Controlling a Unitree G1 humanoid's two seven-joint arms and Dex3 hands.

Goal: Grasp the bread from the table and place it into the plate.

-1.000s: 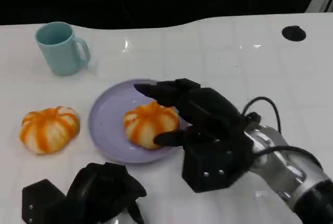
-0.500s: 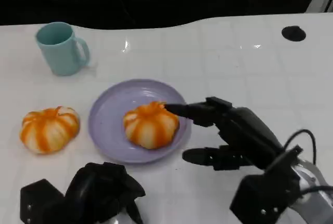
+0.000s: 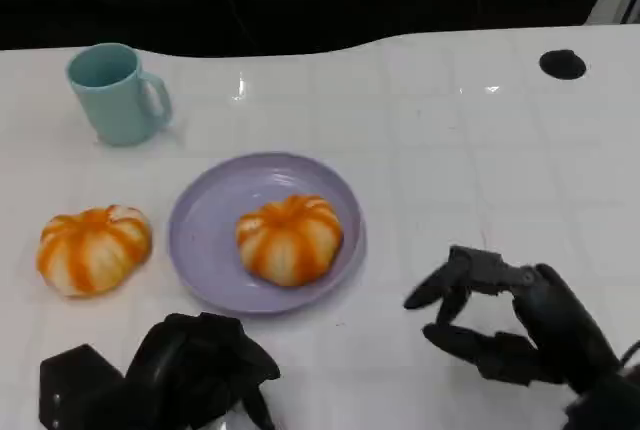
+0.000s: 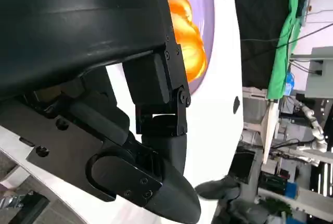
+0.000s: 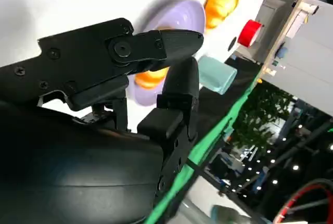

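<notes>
Bread, round orange-white striped bun (image 3: 290, 238), lies on lilac round plate (image 3: 208, 218), beyond empty, spread right hand (image 3: 510, 322). Looks light, soft; cup sides gently.

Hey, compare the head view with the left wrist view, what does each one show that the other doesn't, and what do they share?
Head view alone: the teal mug at the table's far left, a second bread lying on the white table left of the plate, and the right hand, empty with fingers apart, near the table's front right.

Left wrist view alone: the room beyond the table, with a green cloth and equipment racks.

Both: the purple plate, the bread resting in it, and the left hand.
</notes>
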